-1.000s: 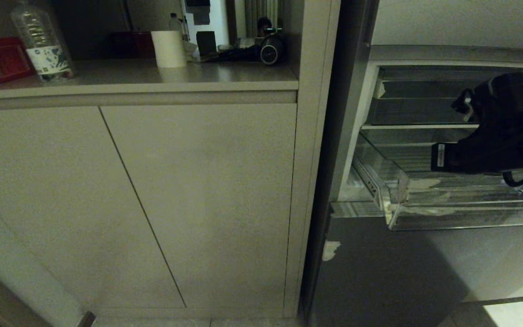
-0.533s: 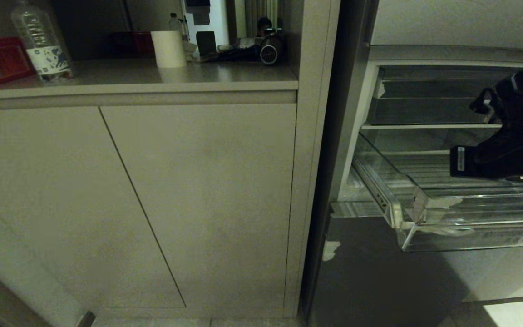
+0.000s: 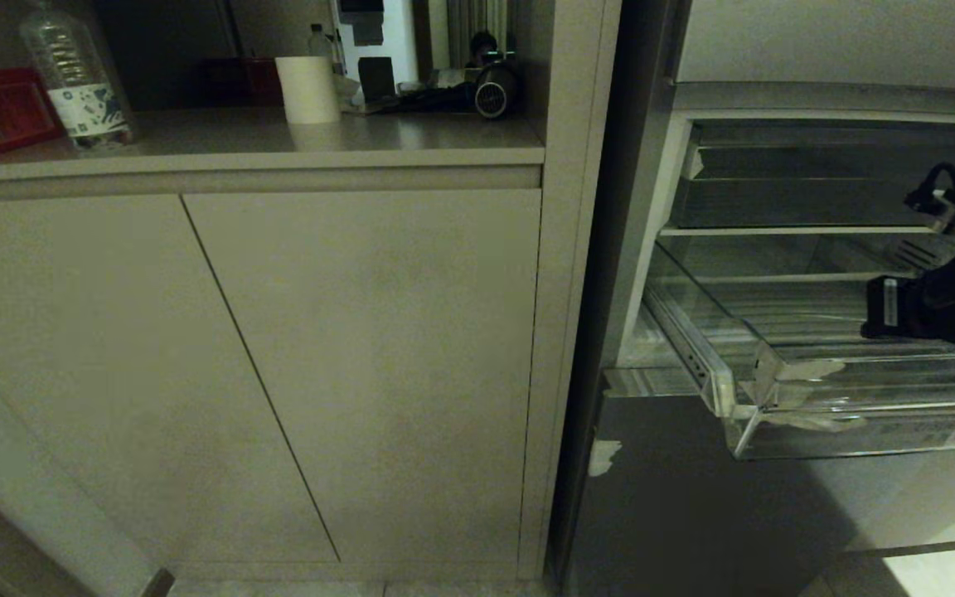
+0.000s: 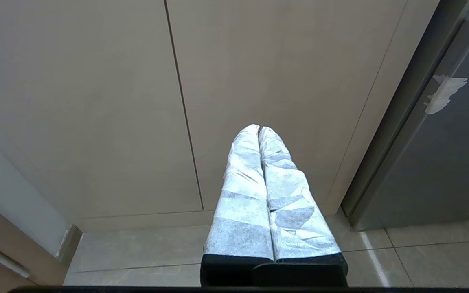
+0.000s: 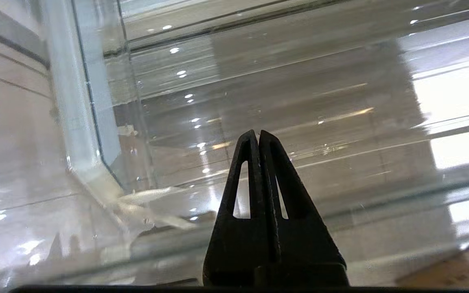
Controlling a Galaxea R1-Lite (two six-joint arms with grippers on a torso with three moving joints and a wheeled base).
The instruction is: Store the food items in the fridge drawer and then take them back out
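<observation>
now the fridge drawer (image 3: 859, 398) stands pulled out, no food visible in it. right claw (image 5: 259, 136), pressed together and empty, hovers above its ribbed floor. if it drops, the tips could scrape the plastic.

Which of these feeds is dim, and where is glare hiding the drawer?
Head view: dim overall, the right tool a dark shape over the fridge drawer. Right wrist view: bright glare streaks and specks across the clear drawer floor. Left wrist view: evenly lit, no glare.
</observation>
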